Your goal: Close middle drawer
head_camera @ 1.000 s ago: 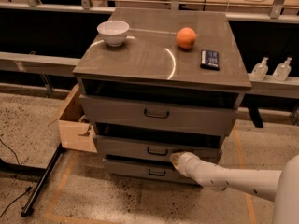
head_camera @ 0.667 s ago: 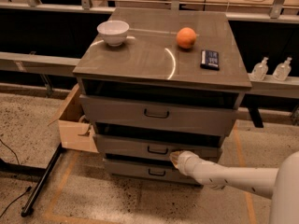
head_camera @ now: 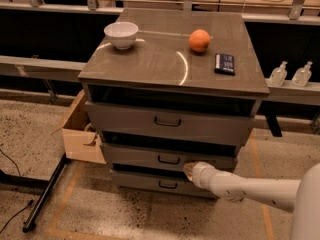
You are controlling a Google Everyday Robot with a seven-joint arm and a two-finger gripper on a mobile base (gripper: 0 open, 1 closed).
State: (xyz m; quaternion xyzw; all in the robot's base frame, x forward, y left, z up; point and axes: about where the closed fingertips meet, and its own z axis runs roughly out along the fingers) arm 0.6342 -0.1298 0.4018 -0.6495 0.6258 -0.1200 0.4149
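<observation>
The middle drawer (head_camera: 150, 156) is a grey-brown wooden front of medium height with a small dark handle (head_camera: 168, 159). It sits in the cabinet between the taller top drawer (head_camera: 165, 121) and the slim bottom drawer (head_camera: 150, 183), with a dark gap showing above its front. My gripper (head_camera: 189, 169) is at the end of the white arm (head_camera: 240, 189) that comes in from the lower right. Its tip is against the middle drawer's front, just right of and below the handle.
On the cabinet top (head_camera: 150, 64) stand a white bowl (head_camera: 121, 34), an orange (head_camera: 199, 40) and a dark flat device (head_camera: 224, 63). An open cardboard box (head_camera: 80, 129) is at the cabinet's left. A black bar (head_camera: 45, 194) lies on the floor. Two bottles (head_camera: 290, 74) stand at the right.
The gripper has moved slightly right and inward against the middle drawer front. The drawer front has hardly shifted.
</observation>
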